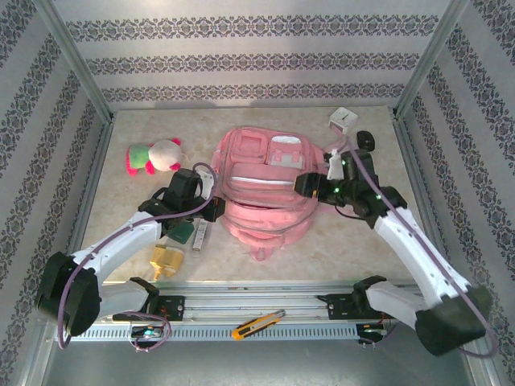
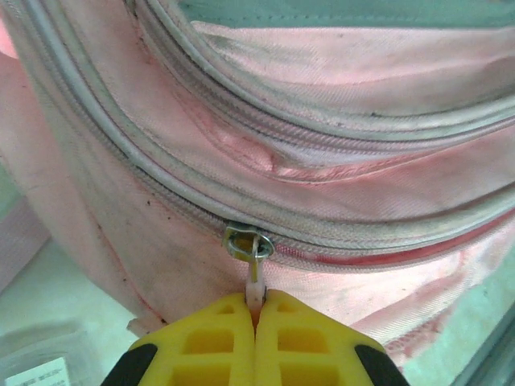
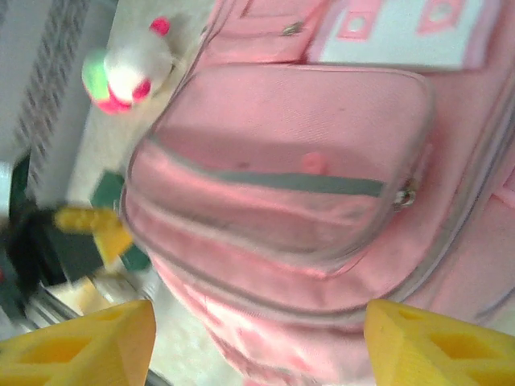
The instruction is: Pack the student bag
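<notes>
Closest to the left wrist camera, the two yellow fingers of the left gripper point(image 2: 256, 322) are pressed together, pinching the small white zip pull point(image 2: 255, 288) that hangs from a metal slider point(image 2: 248, 243). The slider sits on a curved grey-white zip line running across the pink fabric of the student bag point(image 2: 338, 88).

In the overhead view the student bag point(image 1: 261, 213) lies flat near the middle of the pale marbled table point(image 1: 354, 241), with its front pockets facing up. The left gripper point(image 1: 212, 208) meets the bag's left edge. The right gripper point(image 1: 311, 183) is at its right side, over the front pocket.

From the right wrist camera, the right gripper point(image 3: 257, 346) has its yellow fingers point(image 3: 80, 346) spread wide apart and holds nothing. The bag's rounded front pocket point(image 3: 282, 161) is beneath them, a grey band across it.

A small plush toy point(image 1: 153, 155) in white, pink and green lies on the table to the left of the bag, well apart from it. Near the left arm's wrist are a dark green flat item point(image 1: 183, 233), a pale stick-like item point(image 1: 201, 236) and a brass-yellow object point(image 1: 166, 259); what they are is unclear. At the far right corner a white box point(image 1: 344, 120) sits next to a small black round object point(image 1: 366, 139). An orange and yellow utility knife point(image 1: 257, 323) rests on the metal rail between the arm bases.
</notes>
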Action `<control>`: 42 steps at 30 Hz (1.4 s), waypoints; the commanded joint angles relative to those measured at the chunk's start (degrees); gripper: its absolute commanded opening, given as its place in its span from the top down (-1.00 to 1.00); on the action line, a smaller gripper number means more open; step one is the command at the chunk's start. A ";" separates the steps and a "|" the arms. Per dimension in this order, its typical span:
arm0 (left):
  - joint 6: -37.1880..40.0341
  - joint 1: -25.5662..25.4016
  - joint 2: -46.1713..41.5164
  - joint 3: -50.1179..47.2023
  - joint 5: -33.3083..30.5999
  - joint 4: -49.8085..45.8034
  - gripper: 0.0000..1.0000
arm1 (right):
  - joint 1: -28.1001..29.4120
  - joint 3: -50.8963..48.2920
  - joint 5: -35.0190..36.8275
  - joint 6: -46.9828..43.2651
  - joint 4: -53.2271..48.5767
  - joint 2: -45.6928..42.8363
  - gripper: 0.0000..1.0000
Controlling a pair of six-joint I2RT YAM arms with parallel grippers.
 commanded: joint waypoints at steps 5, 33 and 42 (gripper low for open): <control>1.50 0.72 -1.84 -0.03 8.18 7.06 1.00 | 14.02 0.31 15.41 -25.44 -0.06 -1.14 -0.34; 18.16 9.45 4.39 5.85 3.46 -1.58 1.00 | 17.22 -0.39 -18.04 -71.84 3.91 10.12 1.00; 23.43 12.51 20.12 15.64 -2.63 1.20 1.00 | 15.21 -0.98 -21.54 -75.19 -1.11 6.94 1.00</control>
